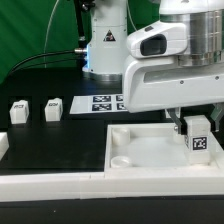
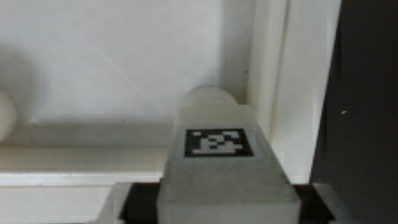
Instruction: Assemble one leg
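My gripper point(image 1: 198, 128) is shut on a leg point(image 1: 199, 138), a white block with a black-and-white tag on its face. It holds the leg over the near right corner of the large white tray point(image 1: 150, 150), at the exterior view's right. In the wrist view the leg point(image 2: 221, 150) stands between my dark fingers point(image 2: 139, 205), just inside the tray's raised rim point(image 2: 270, 60). Whether the leg touches the tray floor I cannot tell. Two more legs point(image 1: 18, 112) point(image 1: 53, 108) lie on the black table at the exterior view's left.
The marker board point(image 1: 102, 103) lies flat behind the tray, in front of the arm's white base point(image 1: 105, 45). A white part point(image 1: 3, 145) pokes in at the left edge. A long white rail point(image 1: 60, 185) runs along the front. A round socket point(image 1: 122, 158) sits in the tray's near left corner.
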